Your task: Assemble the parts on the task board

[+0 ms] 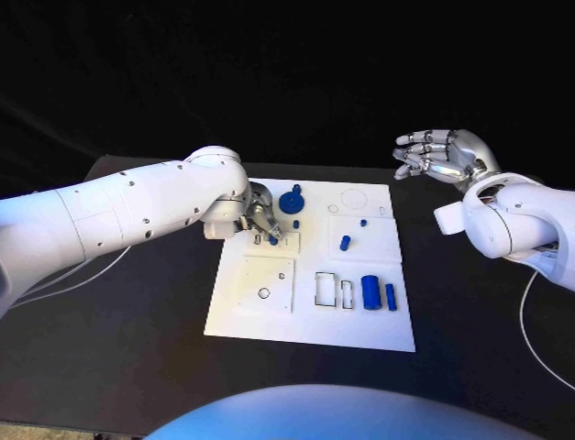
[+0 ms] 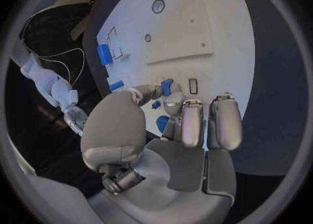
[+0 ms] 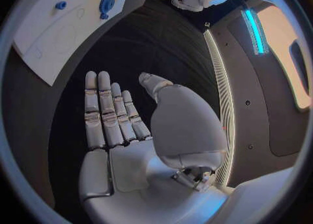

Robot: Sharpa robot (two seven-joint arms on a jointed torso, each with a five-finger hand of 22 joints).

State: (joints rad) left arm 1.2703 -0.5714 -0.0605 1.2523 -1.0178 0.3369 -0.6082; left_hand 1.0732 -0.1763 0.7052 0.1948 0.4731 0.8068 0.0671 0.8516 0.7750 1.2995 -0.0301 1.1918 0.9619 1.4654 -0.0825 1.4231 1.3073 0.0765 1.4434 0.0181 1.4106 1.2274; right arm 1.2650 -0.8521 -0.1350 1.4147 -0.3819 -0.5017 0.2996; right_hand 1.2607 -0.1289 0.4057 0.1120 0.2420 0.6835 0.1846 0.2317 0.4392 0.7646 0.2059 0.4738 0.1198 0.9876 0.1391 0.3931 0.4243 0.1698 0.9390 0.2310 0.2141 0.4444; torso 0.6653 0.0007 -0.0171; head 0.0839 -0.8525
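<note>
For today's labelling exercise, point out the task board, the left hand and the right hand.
Task board [image 1: 367, 323], head view, bare near edge.
Left hand [image 1: 260, 220], head view, middle, over the board.
Right hand [image 1: 443, 154], head view, palm.

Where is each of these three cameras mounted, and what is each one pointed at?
Head view: sits on the robot's head, looking down at the black table and white task board; both white arms reach in.
Left wrist view: sits behind the left hand, facing the board, where its fingers are opening by a small blue part.
Right wrist view: sits behind the right hand, open, held above the table beside the board.
Shared: all three show the task board; the head and right wrist views both show the blue round part.
</note>
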